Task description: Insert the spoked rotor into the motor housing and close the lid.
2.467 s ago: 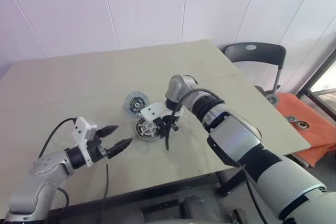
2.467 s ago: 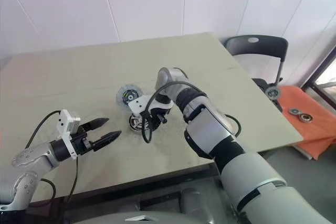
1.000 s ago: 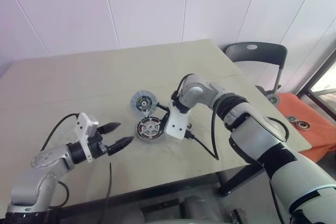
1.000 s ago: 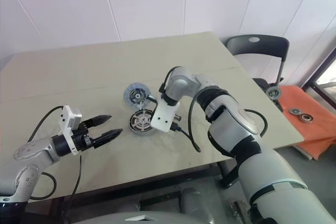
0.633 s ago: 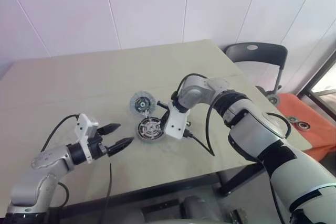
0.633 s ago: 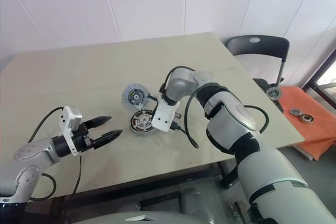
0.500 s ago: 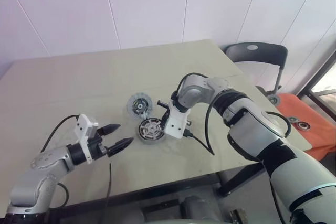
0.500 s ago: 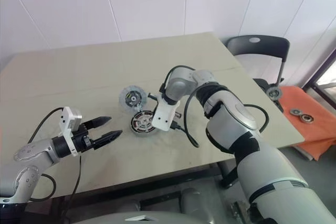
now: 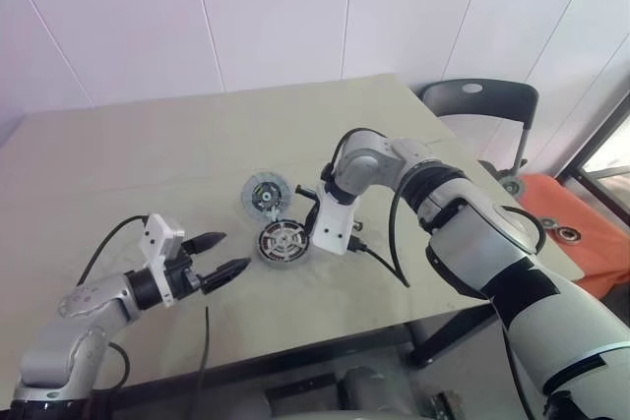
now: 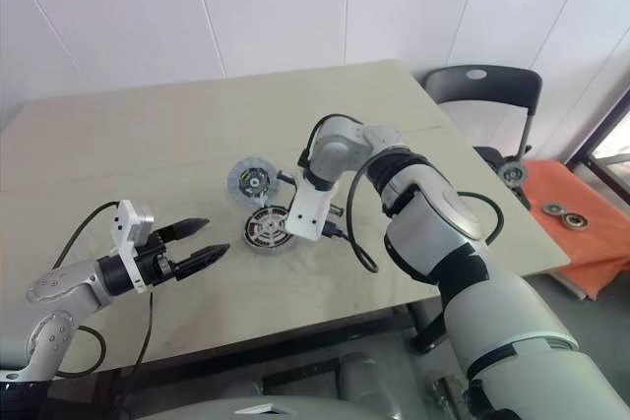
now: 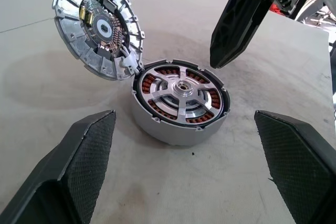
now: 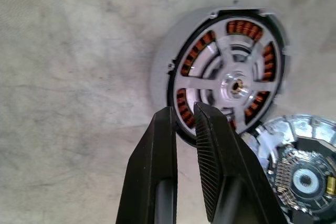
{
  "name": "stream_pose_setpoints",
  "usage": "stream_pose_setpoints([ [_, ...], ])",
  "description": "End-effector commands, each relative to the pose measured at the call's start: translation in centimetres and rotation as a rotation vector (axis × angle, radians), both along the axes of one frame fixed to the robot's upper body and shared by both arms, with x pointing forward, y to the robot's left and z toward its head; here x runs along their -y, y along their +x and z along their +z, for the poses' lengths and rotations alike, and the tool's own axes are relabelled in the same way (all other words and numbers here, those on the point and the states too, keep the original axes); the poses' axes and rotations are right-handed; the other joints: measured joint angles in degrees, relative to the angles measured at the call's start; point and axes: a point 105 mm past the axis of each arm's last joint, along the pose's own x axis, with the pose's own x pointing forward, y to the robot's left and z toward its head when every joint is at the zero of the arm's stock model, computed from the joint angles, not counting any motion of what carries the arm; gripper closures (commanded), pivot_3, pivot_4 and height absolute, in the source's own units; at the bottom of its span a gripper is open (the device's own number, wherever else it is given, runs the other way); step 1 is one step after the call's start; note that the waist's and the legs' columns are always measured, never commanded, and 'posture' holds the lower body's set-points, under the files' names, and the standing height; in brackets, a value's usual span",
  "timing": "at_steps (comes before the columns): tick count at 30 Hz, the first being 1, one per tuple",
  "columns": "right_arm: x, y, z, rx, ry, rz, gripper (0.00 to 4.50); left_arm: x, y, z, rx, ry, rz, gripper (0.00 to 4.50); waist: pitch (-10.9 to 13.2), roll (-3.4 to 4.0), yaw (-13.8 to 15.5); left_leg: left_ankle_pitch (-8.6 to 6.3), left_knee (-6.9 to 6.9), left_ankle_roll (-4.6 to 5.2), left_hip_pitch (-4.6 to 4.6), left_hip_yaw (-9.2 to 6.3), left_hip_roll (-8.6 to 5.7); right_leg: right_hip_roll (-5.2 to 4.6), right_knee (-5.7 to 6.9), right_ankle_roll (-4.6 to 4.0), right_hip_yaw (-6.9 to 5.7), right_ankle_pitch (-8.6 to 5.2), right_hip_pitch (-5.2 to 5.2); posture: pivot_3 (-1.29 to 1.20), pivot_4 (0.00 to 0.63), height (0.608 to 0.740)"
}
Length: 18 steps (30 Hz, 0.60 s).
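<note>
Left eye view is showing you the table (image 9: 118, 164), with the motor housing (image 9: 283, 243) sitting near its middle. The spoked rotor (image 11: 181, 86) is already lying inside the housing, over the copper windings. The lid (image 9: 266, 191) is leaning tilted against the housing's far edge, touching it. Your right gripper (image 12: 183, 109) is hanging just above the housing, its fingers nearly together and holding nothing. Your left gripper (image 9: 219, 254) is waiting well apart, fingers spread wide and empty.
</note>
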Motion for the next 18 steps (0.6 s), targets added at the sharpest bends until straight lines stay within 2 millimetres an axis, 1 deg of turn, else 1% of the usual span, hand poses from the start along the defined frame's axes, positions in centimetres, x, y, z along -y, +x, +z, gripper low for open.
stream_pose_setpoints([
  [1,0.0,0.3,0.9,0.02,0.005,-0.005,3.87,0.1,0.4,0.8,0.048,0.009,-0.003,0.0,0.0,0.0,0.0,0.0,0.0,0.0,0.0,0.0,0.0,0.0,0.0,0.0,0.0,0.0,0.0,0.0,0.0,0.74],
  [4,0.1,0.4,0.2,0.02,-0.003,-0.022,3.87,0.1,0.4,0.9,0.05,0.008,-0.003,0.0,0.0,0.0,0.0,0.0,0.0,0.0,0.0,0.0,0.0,0.0,0.0,0.0,0.0,0.0,0.0,0.0,0.0,0.74],
  [8,0.0,0.2,-0.4,0.012,-0.003,-0.02,3.87,0.2,0.4,0.9,0.05,0.008,-0.002,0.0,0.0,0.0,0.0,0.0,-0.01,0.0,0.0,0.0,0.0,0.0,0.0,0.0,0.0,0.0,-0.01,0.0,0.0,0.74],
  [15,-1.2,-0.1,-0.8,0.005,0.032,-0.01,3.87,0.1,0.2,0.9,0.049,0.01,0.003,0.0,0.0,0.0,-0.1,0.0,0.0,0.0,0.0,0.0,0.0,0.0,0.01,0.0,0.0,0.0,-0.02,0.0,0.0,0.74],
  [18,-1.4,-0.3,-1.1,0.003,0.029,-0.006,3.87,0.1,0.2,0.9,0.048,0.01,0.006,0.0,0.0,-0.01,-0.2,0.0,0.0,0.0,0.01,0.0,0.0,0.0,0.02,0.0,0.0,0.0,-0.02,0.0,0.0,0.74],
])
